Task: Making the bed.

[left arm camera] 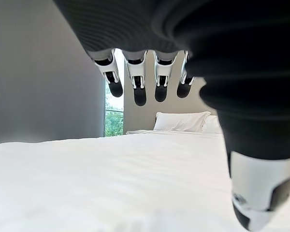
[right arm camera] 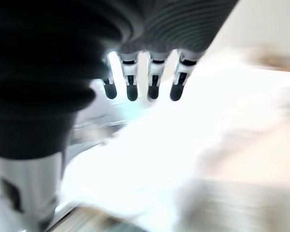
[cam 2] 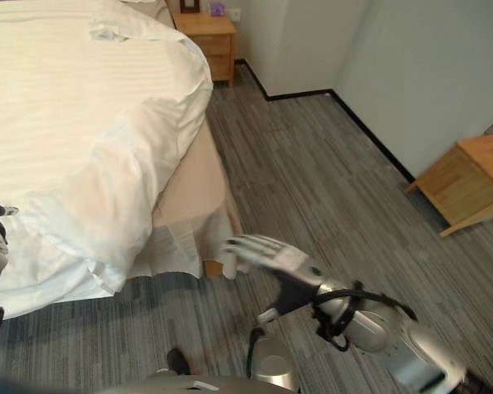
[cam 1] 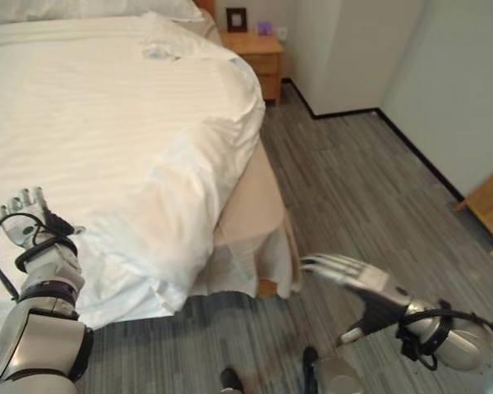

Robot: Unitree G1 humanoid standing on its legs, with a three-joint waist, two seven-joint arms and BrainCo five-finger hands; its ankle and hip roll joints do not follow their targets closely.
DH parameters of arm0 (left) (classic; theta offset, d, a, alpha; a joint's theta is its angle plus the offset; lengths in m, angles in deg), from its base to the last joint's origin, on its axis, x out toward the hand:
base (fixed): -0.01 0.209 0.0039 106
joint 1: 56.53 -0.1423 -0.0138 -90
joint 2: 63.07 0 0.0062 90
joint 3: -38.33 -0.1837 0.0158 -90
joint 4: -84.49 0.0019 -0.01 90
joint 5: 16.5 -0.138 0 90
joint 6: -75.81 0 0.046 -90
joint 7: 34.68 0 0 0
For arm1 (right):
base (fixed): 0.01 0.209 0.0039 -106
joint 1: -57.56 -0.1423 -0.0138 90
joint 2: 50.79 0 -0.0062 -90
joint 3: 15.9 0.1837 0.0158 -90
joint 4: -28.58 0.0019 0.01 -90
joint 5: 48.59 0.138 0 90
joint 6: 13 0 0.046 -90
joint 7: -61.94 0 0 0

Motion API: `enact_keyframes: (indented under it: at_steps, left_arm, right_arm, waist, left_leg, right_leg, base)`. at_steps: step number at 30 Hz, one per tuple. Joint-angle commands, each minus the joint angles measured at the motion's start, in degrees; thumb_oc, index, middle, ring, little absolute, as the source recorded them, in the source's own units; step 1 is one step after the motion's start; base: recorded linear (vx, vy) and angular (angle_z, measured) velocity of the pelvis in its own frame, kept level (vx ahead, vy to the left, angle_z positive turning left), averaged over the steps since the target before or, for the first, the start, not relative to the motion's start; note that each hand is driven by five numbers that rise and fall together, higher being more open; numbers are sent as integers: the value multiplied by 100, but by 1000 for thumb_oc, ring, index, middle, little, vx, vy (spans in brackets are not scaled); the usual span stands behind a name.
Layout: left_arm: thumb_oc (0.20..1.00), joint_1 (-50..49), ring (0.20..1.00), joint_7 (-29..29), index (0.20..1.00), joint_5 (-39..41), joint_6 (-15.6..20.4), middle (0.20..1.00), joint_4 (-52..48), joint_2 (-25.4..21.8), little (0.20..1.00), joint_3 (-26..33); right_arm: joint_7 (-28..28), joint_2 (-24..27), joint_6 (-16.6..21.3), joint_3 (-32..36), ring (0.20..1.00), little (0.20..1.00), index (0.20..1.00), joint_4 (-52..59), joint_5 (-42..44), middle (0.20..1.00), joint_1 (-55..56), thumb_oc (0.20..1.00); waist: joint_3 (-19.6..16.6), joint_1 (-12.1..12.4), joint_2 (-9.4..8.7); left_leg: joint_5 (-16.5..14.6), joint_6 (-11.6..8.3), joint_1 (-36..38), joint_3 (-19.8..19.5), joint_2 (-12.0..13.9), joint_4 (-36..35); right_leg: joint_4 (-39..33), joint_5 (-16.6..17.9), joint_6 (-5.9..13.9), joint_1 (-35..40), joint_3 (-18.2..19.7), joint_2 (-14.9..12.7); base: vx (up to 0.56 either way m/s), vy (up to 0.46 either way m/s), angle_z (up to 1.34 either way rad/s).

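A white duvet [cam 1: 123, 139] covers the bed, and its crumpled edge leaves the bed's near right corner [cam 1: 172, 279] uncovered. Beige bed skirt [cam 1: 259, 230] shows under it. My left hand [cam 1: 29, 215] rests open over the duvet's near edge, fingers straight, holding nothing; its fingers [left arm camera: 135, 79] point along the flat duvet toward white pillows [left arm camera: 181, 122]. My right hand [cam 1: 353, 275] hovers open above the floor, just right of the bed's corner, fingers [right arm camera: 145, 79] stretched toward the hanging duvet without touching it.
A wooden nightstand [cam 1: 259, 53] stands at the bed's far right corner by the wall. Another wooden piece [cam 2: 468, 185] stands at the right wall. Grey plank floor [cam 1: 361, 189] lies open to the right of the bed.
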Motion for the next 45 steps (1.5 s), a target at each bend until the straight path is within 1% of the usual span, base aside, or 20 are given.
enact_keyframes:
  at_steps: [1,4,6,10,12,18,20,21,24,28,31,35,36,37,40,41,42,43,44,45]
  left_arm:
    - [1000,760,1000,-12,1000,145,222,1000,193,188,1000,-176]
    - [1000,915,1000,-38,1000,473,345,1000,332,488,1000,-140]
    - [1000,1058,1000,-76,1000,701,452,1000,288,982,1000,-264]
    - [1000,1172,1000,-57,1000,795,515,1000,186,1208,1000,-368]
    - [1000,1295,1000,-28,1000,770,540,1000,86,1177,1000,-455]
    - [1000,1367,1000,18,1000,654,550,1000,-55,1162,1000,-565]
    - [1000,1335,1000,69,1000,641,546,1000,-136,1078,1000,-528]
    - [1000,1342,1000,69,1000,640,544,1000,-139,1082,1000,-535]
    - [1000,1283,1000,152,1000,605,526,1000,-311,966,1000,-557]
    - [1000,1371,1000,243,1000,324,360,1000,-291,841,1000,-706]
    - [1000,1359,1000,317,1000,273,198,1000,-169,792,1000,-626]
    - [1000,1491,1000,369,1000,320,154,1000,-15,706,1000,-630]
    - [498,1547,498,350,498,322,139,498,33,639,498,-674]
    - [200,1593,200,328,200,339,120,200,89,544,200,-707]
    - [200,1519,200,80,200,495,200,200,548,457,200,-641]
    - [200,1356,200,-6,200,805,349,200,557,701,200,-517]
    - [200,1383,200,-50,200,923,448,200,491,811,200,-535]
    - [200,1099,200,-5,200,1075,607,200,343,1067,200,-418]
    - [200,340,200,223,200,1652,1056,200,-1045,1919,200,-190]
    - [200,100,200,208,200,1834,1224,200,-1640,2202,200,-254]
  right_arm:
    - [-181,162,167,115,1000,1000,1000,160,215,1000,-269,1000]
    - [-212,53,125,-24,1000,1000,1000,298,169,1000,-246,1000]
    - [-190,111,19,-145,1000,1000,1000,246,81,1000,-318,1000]
    - [-148,181,-20,2,1000,1000,1000,224,108,1000,-176,1000]
    - [-123,164,-77,212,1000,1000,1000,135,165,1000,92,1000]
    - [-286,-66,-189,1004,1000,1000,1000,-239,-227,1000,1066,1000]
    - [-541,-480,-449,1444,1000,1000,1000,-784,-669,1000,1528,1000]
    - [-547,-485,-445,1457,1000,1000,1000,-783,-678,1000,1541,1000]
    - [-978,-976,-731,1743,1000,1000,1000,-1325,-1016,1000,1679,1000]
    - [-1248,-1161,-896,1857,1000,1000,1000,-1591,-1229,1000,1637,1000]
    - [-1738,-1282,-1179,2034,1000,1000,1000,-1983,-1815,1000,1608,1000]
    - [-1909,-1403,-1289,1751,1000,1000,1000,-2505,-1865,1000,1233,1000]
    - [-1879,-1403,-1280,1703,1000,1000,1000,-2536,-1801,1000,1177,1000]
    - [-1857,-1419,-1276,1641,1000,1000,1000,-2560,-1724,1000,1117,1000]
    - [-1618,-1445,-1202,1455,1000,1000,1000,-2590,-1471,1000,1024,1000]
    - [-1483,-1493,-1206,1323,1000,1000,1000,-2725,-1342,1000,988,1000]
    - [-1324,-942,-1369,1816,1000,1000,1000,-2041,-947,1000,476,1000]
    - [-1240,-1292,-1235,1615,1000,1000,1000,-2631,-804,1000,802,1000]
    - [-1558,-1525,-1335,1634,1000,1000,1000,-3122,-999,1000,1130,1000]
    - [-1612,-1629,-1408,1616,1000,1000,1000,-3365,-1025,1000,1240,1000]
  waist:
    - [391,-208,94]
    - [315,-235,52]
    - [250,-260,107]
    - [173,-354,237]
    - [165,-403,302]
    - [156,-502,380]
    - [181,-595,460]
    - [171,-586,456]
    - [205,-643,582]
    - [235,-644,629]
    - [269,-625,640]
    - [309,-634,629]
    - [328,-639,627]
    - [326,-649,623]
    - [304,-672,586]
    - [292,-682,557]
    - [267,-655,540]
    - [279,-666,551]
    - [285,-651,545]
    - [267,-658,544]
  left_leg:
    - [-399,-409,240,-442,-137,75]
    - [-405,-413,255,-537,-218,75]
    - [-370,-429,184,-731,-241,75]
    - [-287,-467,5,-930,-189,75]
    - [-212,-502,-128,-979,-120,75]
    - [-177,-541,-270,-979,-55,75]
    - [-171,-564,-375,-942,-23,75]
    - [-137,-564,-403,-942,-25,75]
    - [-99,-576,-617,-925,8,75]
    - [-70,-575,-747,-924,9,75]
    - [-50,-575,-869,-888,28,75]
    - [23,-588,-1171,-903,45,75]
    - [38,-595,-1239,-898,51,75]
    - [65,-604,-1359,-879,59,75]
    - [100,-638,-1537,-786,112,75]
    - [94,-649,-1513,-736,117,75]
    - [102,-664,-1486,-731,118,75]
    - [78,-652,-1429,-714,99,75]
    - [-53,-575,-1158,-674,17,75]
    - [-104,-551,-1030,-655,-19,75]
  right_leg:
    - [-903,108,274,-90,1382,18]
    - [-877,228,275,15,1400,-119]
    - [-924,265,165,120,1274,-136]
    - [-924,225,99,124,1030,-93]
    - [-924,202,82,95,875,-74]
    - [-924,144,57,19,821,-32]
    - [-924,116,61,-60,837,-29]
    - [-924,147,53,-88,840,-30]
    - [-924,164,48,-298,853,-40]
    - [-924,192,41,-433,861,-28]
    - [-924,232,39,-589,877,2]
    - [-924,330,38,-911,928,42]
    - [-924,360,42,-988,939,52]
    - [-924,410,48,-1110,966,65]
    - [-924,450,52,-1312,1026,124]
    - [-924,434,39,-1321,1050,134]
    - [-924,428,34,-1311,1049,134]
    - [-924,415,36,-1267,1059,132]
    - [-924,375,12,-1058,1106,69]
    - [-924,358,15,-954,1105,35]
  base:
    - [211,-30,106]
    - [130,-77,122]
    - [158,-184,110]
    - [58,-93,70]
    - [58,-81,33]
    - [44,-37,-3]
    - [-2,-5,-2]
    - [-11,1,-4]
    - [-13,0,0]
    - [-4,-1,1]
    - [-7,-4,-3]
    - [-45,-23,-10]
    - [-57,-23,-15]
    - [-44,-16,-11]
    - [-5,-19,-8]
    - [21,-5,-7]
    - [24,14,-10]
    - [65,95,-27]
    - [87,133,-23]
    - [96,157,-18]
